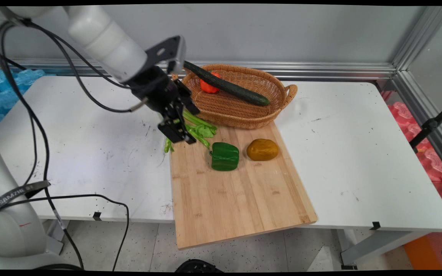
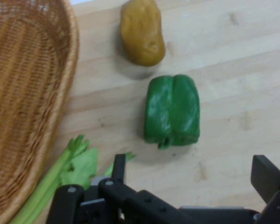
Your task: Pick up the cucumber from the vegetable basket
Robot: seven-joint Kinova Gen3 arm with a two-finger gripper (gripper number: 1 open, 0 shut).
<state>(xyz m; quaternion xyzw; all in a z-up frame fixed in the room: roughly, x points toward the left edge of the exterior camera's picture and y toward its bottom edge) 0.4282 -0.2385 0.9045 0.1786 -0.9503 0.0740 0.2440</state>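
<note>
I see the pincer (image 1: 177,131) well over the far left corner of the cutting board (image 1: 240,191), right above the celery (image 1: 200,128). In the hand view its fingers (image 2: 119,168) stand wide apart with nothing between them; one finger sits beside the leafy end of the celery (image 2: 60,175), the other is off at the picture's right edge. Neither finger touches the celery.

The celery lies along the board's far left edge, one end hanging just past the edge onto the table (image 1: 359,153), the other end close beside the basket (image 1: 240,111). The green pepper (image 1: 225,156) lies on the board near the pincer, toward the right in the main view, stem end turned toward the celery. The potato (image 1: 262,149) lies just beside the pepper, farther right, not touching it.

The wicker basket sits at the board's far end, its near rim overlapping the board. A cucumber (image 1: 226,84) lies slanted across it, one end propped over the rim behind the arm. A small red-orange vegetable (image 1: 208,86) sits partly hidden under the cucumber; I cannot tell what it is.

The table is white and scuffed. The board's near end overhangs its front edge. A plain grey wall (image 1: 267,30) with a metal rail stands behind.
</note>
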